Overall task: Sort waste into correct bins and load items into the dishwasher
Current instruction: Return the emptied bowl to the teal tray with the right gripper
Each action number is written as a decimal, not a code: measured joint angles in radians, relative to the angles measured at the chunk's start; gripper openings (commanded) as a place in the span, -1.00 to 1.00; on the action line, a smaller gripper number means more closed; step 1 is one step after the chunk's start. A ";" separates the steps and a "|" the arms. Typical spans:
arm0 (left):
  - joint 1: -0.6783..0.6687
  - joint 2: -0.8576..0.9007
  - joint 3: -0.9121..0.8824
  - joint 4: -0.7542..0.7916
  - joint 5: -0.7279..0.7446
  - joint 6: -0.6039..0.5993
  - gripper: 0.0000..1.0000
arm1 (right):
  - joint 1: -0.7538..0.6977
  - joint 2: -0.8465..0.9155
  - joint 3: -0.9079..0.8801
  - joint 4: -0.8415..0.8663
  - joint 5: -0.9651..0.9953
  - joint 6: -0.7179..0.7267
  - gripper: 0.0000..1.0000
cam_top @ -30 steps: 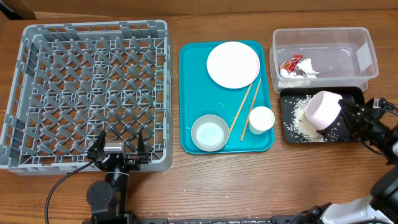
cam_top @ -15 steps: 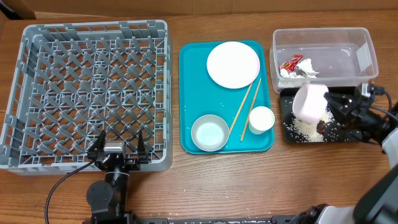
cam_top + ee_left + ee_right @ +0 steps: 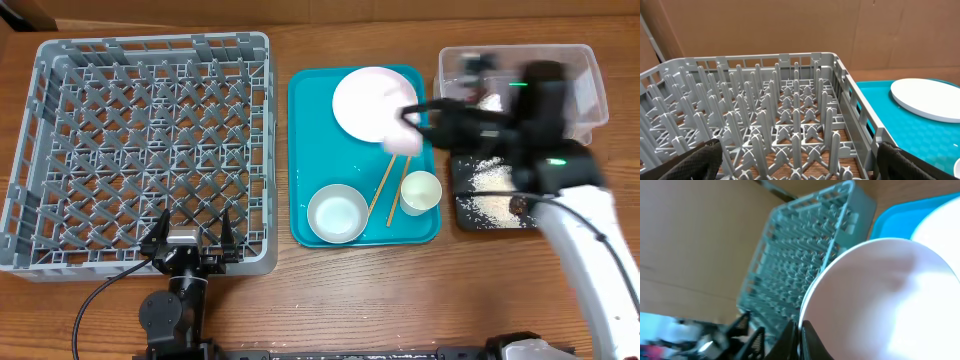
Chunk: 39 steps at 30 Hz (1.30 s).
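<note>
My right gripper (image 3: 420,122) is shut on the rim of a white bowl (image 3: 402,143) and holds it in the air over the teal tray's right side, blurred by motion. In the right wrist view the bowl (image 3: 885,300) fills the lower right of the frame, its rim pinched between my fingertips (image 3: 799,341), with the grey dish rack (image 3: 805,255) beyond. My left gripper (image 3: 190,232) is open and empty at the front edge of the rack (image 3: 140,150), also seen in the left wrist view (image 3: 790,110). The black tray (image 3: 545,205) holds rice grains (image 3: 488,205). My arm hides the clear tub's (image 3: 590,85) contents.
The teal tray (image 3: 305,150) holds the white plate (image 3: 365,100), a second white bowl (image 3: 337,213), a small cup (image 3: 420,190) and chopsticks (image 3: 383,190). The plate (image 3: 930,97) and teal tray (image 3: 875,102) show at the right in the left wrist view.
My right arm has swung left with the bowl, from over the black tray to over the teal tray beside the plate. The left arm has not moved.
</note>
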 measured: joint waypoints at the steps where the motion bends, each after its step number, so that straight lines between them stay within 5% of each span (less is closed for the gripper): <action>1: 0.000 0.000 0.000 0.000 0.000 0.000 1.00 | 0.055 0.019 0.020 -0.003 0.061 -0.005 -0.92; 9: 0.000 0.000 0.000 0.000 0.000 0.000 1.00 | 0.370 0.293 0.147 -0.019 0.506 -0.084 -0.92; 24: 0.000 0.000 0.000 0.000 0.000 0.000 1.00 | 0.430 0.551 0.147 0.004 0.753 -0.218 -0.92; 30: 0.000 0.000 0.000 0.000 0.000 0.000 1.00 | 0.430 0.564 0.154 0.010 0.767 -0.240 -0.39; 39: 0.000 0.000 0.000 0.000 0.000 0.000 0.99 | 0.430 0.537 0.365 -0.300 0.768 -0.230 -0.12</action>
